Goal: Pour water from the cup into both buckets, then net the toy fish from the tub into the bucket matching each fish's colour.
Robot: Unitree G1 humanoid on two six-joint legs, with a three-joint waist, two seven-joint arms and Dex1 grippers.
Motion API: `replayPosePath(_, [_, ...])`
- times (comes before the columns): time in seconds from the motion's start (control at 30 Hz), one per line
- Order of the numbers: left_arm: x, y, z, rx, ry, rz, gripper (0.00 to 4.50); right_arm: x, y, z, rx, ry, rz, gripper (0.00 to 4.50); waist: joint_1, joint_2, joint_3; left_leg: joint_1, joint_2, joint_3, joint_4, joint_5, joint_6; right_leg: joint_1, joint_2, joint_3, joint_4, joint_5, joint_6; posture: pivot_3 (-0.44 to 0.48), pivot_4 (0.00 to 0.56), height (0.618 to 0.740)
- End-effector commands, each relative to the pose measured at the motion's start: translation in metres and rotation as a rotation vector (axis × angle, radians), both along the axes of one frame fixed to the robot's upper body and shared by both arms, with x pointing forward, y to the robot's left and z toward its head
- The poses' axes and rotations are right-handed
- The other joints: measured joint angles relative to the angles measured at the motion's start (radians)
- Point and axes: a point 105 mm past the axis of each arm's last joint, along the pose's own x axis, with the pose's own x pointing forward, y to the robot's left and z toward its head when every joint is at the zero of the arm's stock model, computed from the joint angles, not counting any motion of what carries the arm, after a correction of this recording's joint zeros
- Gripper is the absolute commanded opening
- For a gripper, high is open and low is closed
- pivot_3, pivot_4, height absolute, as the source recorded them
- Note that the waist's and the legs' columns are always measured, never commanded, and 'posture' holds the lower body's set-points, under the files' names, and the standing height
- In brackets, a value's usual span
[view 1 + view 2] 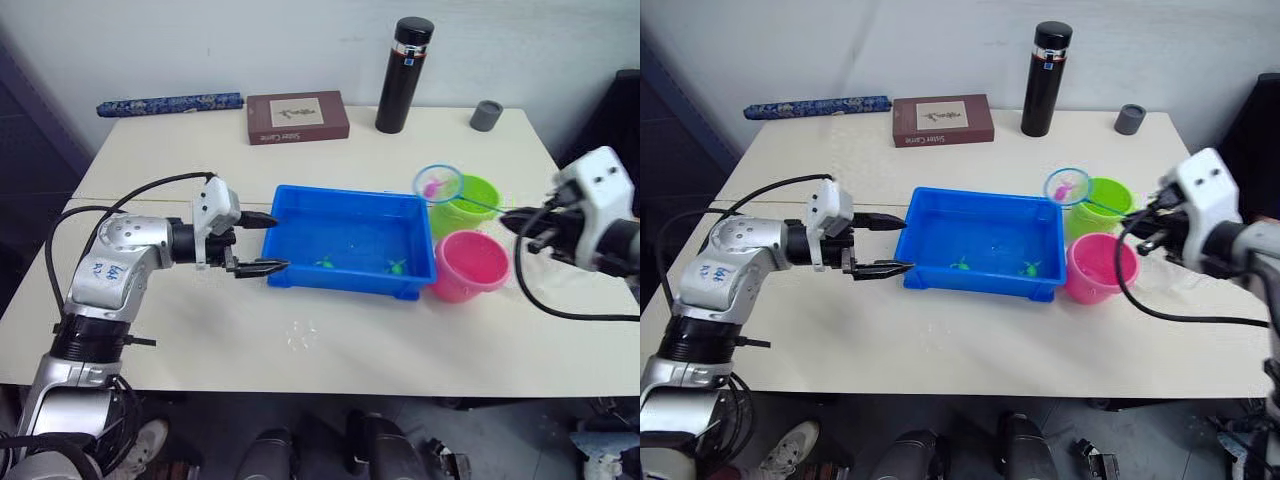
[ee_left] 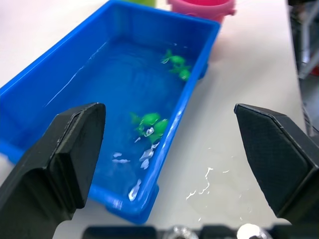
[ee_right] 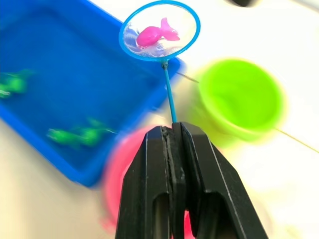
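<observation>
The right gripper [image 3: 173, 130], clamped on the net [image 3: 160, 31] handle, holds a pink fish [image 3: 155, 34] between tub [image 1: 300, 200] and green bucket [image 1: 470, 200] (pink bucket [image 1: 470, 265] lies nearer the gripper), while the left gripper [image 1: 262, 243] gapes wide.

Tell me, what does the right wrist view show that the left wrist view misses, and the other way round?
Right wrist view: the net carrying a pink fish, its handle pinched in the right tool. Left wrist view: the open left tool and spilled water on the table. Both: the blue tub, green fish and the pink and green buckets.
</observation>
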Motion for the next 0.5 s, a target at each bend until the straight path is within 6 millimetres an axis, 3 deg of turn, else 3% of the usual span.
replayPosePath(0.03, [0.005,-0.007,0.004,0.011,-0.04,-0.06,4.46,-0.024,-0.013,0.021,-0.11,-0.104,-0.036,0.0,0.004,0.0,0.0,0.0,0.0,0.0,0.0,0.0,0.0,0.0,0.0,0.0,0.0,0.0,0.0,0.0,0.15,0.74])
replayPosePath(0.23, [0.014,-0.019,0.003,0.001,-0.054,-0.124,4.46,-0.049,-0.025,0.011,-0.305,-0.149,-0.061,0.0,0.009,0.0,0.0,0.001,0.0,0.001,0.001,0.0,0.0,0.002,0.002,0.001,0.001,0.001,0.001,0.0,0.15,0.74])
replayPosePath(0.5, [0.022,-0.023,0.002,0.004,-0.063,-0.139,4.46,-0.056,-0.042,-0.009,-0.655,-0.226,-0.062,0.0,0.009,0.0,0.0,0.001,0.0,0.001,0.002,0.0,0.001,0.003,0.003,0.001,0.0,0.002,0.003,0.0,0.15,0.74])
